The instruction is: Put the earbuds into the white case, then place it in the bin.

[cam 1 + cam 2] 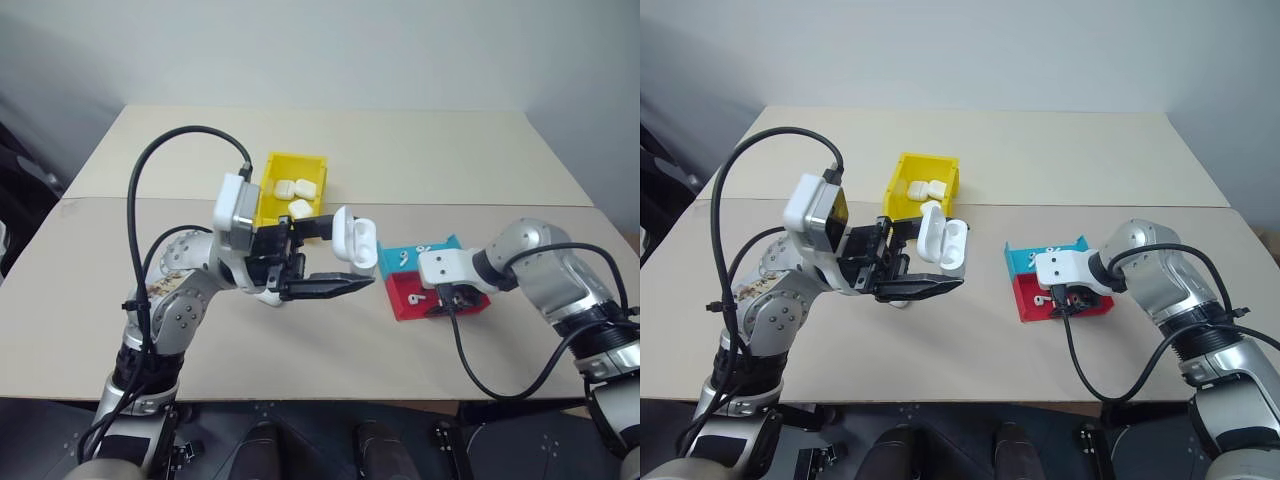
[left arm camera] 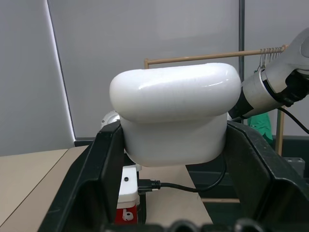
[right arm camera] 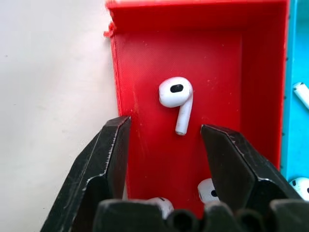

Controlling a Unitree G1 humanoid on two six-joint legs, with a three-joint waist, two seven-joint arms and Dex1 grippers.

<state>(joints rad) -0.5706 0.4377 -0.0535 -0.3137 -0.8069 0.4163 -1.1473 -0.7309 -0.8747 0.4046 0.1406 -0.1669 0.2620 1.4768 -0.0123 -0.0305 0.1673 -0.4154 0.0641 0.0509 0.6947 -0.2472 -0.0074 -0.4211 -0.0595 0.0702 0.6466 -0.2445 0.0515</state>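
Note:
My left gripper (image 1: pixel 350 253) is raised above the table's middle and shut on the white case (image 1: pixel 357 240), whose lid stands flipped open; the left wrist view shows the case (image 2: pixel 176 116) clamped between both fingers. My right gripper (image 3: pixel 165 129) hangs open, pointing down into a red tray (image 3: pixel 145 72). One of the earbuds (image 3: pixel 175 94) lies on the tray floor just ahead of its fingertips, its stem reaching toward the gap between them, untouched. Two more earbuds (image 3: pixel 207 191) lie lower between the fingers. The yellow bin (image 1: pixel 266 195) stands behind the left gripper.
Three white cases (image 1: pixel 295 188) lie inside the yellow bin. A teal tray (image 1: pixel 388 268) with small earbuds touches the red tray (image 1: pixel 402 305) on its far side. A black cable loops from each wrist. Bare tabletop lies to the left and at the back.

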